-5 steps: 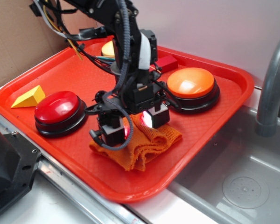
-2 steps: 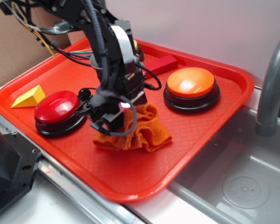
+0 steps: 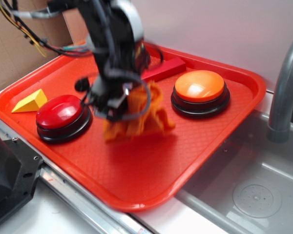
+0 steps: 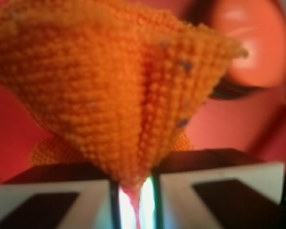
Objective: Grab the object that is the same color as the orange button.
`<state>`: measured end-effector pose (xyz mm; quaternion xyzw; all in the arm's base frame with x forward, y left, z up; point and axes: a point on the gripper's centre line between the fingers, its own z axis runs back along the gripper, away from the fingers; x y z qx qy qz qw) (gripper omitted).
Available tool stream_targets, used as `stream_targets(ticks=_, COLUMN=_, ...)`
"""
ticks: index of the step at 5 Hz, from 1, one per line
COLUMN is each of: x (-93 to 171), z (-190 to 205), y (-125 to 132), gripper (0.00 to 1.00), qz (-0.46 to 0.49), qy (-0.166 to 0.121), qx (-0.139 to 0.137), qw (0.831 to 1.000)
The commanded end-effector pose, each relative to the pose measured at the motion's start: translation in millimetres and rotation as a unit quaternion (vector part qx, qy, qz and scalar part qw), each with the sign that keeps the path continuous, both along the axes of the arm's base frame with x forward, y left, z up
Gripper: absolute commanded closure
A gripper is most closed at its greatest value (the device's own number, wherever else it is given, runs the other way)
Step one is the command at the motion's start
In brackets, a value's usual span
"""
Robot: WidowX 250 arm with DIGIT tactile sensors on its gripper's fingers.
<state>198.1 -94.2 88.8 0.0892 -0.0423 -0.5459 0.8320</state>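
Pinched tight between the black gripper [image 4: 133, 191] jaws is a fold of the soft orange ribbed knitted cloth [image 3: 139, 117], and the wrist view shows the two flat fingers [image 4: 47, 200] nearly meeting with only a thin glowing slit between them, the cloth fanning out from that slit toward twelve o'clock and filling most of the picture. From the exterior view the cloth hangs directly below the gripper, bunched and spread about as wide as it is tall, the lower edge blurred so I cannot tell whether it clears the red plastic tray [image 3: 224, 161] or brushes it. It sits near the middle of the tray, between the red domed button [image 3: 63, 117] at nine o'clock and the large round orange domed button on its black base [image 3: 200, 90] at two o'clock, close to both but touching neither as far as I can see. A red rectangular block [image 3: 163, 67] lies at twelve o'clock behind the arm, and a yellow wedge [image 3: 30, 101] rests well apart at the tray's nine o'clock edge. The grab looks essentially made; what matters for any move that follows is that the cloth trails straight down from the gripper, so going straight up would keep it off both buttons.
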Motion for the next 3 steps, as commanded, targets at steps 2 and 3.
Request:
stream_targets(ticks=2, x=-23, z=121, y=54, gripper=1.00, qz=0.373, qy=0.006, qx=-0.026, qw=0.927)
stream_targets(ticks=3, x=-32, z=130, y=53, gripper=1.00, qz=0.483, qy=-0.045, qx=-0.051, qw=0.873)
